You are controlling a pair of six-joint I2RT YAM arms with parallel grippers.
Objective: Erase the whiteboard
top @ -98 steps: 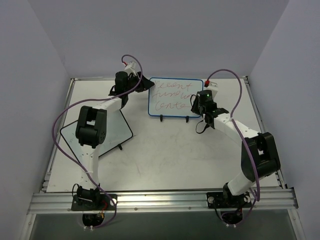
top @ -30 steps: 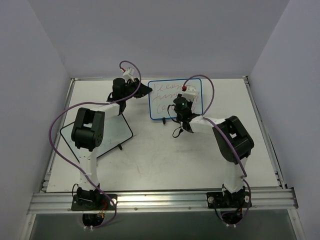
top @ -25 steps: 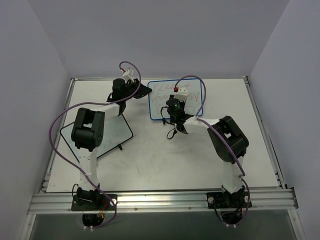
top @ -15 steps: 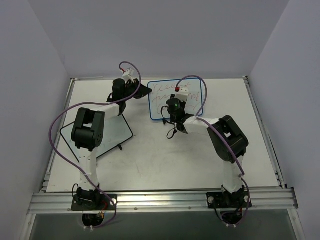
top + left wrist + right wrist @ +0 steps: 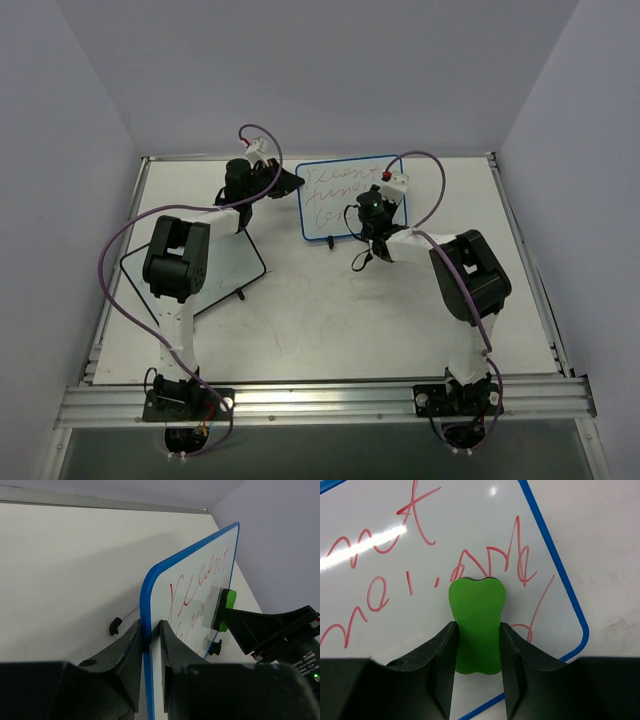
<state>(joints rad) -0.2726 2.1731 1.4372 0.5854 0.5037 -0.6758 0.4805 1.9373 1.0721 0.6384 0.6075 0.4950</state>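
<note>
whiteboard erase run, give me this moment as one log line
left gripper: clamps whiteboard edge | right gripper: holds green eraser against board | red writing: present

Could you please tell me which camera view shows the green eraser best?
The right wrist view: the green eraser fills the centre, pinched by the right gripper against the whiteboard. The left wrist view shows it small and edge-on; in the top view it cannot be made out.
</note>
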